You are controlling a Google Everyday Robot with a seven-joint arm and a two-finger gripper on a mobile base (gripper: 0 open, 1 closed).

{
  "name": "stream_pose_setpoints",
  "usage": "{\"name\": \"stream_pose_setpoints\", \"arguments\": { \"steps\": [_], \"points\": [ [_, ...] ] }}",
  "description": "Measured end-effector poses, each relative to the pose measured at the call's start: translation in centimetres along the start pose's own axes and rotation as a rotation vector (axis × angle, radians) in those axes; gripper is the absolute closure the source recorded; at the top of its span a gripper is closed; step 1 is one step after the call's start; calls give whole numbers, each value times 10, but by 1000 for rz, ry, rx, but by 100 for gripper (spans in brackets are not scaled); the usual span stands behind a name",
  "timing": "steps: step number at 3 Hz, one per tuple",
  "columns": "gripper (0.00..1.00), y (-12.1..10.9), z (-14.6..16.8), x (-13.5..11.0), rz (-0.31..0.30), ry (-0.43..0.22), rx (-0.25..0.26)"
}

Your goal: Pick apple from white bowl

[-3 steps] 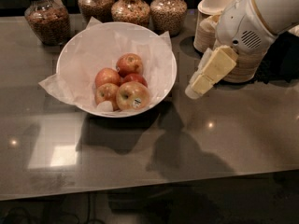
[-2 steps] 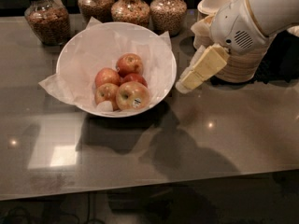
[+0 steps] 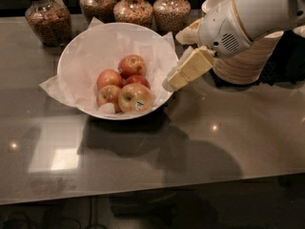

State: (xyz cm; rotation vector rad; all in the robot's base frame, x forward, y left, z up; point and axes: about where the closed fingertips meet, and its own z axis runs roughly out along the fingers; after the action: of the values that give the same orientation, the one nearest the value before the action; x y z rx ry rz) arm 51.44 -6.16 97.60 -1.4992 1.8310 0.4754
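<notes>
Gripper poised at the bowl's right rim, apple not yet taken

The gripper [image 3: 174,61] hangs just right of the white bowl [image 3: 64,56], spread open and holding nothing, tilted down and leftward so it can reach in over the crinkled paper liner [image 3: 50,86]. The apple [image 3: 136,98], sticker facing near, sits at the near side of the bowl, touching the redder apples [image 3: 132,65] behind it. It is probably the easiest to reach. The stacked paper bowls [image 3: 248,61] stand behind the arm, on the right.
</notes>
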Motion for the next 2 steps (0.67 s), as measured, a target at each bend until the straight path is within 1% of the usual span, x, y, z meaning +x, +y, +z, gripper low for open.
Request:
{"name": "stream_pose_setpoints", "arguments": {
  "steps": [1,2],
  "points": [
    [11,4,26,-3,2,-42,-82],
    [0,4,28,-2,4,-44,-85]
  ]
}}
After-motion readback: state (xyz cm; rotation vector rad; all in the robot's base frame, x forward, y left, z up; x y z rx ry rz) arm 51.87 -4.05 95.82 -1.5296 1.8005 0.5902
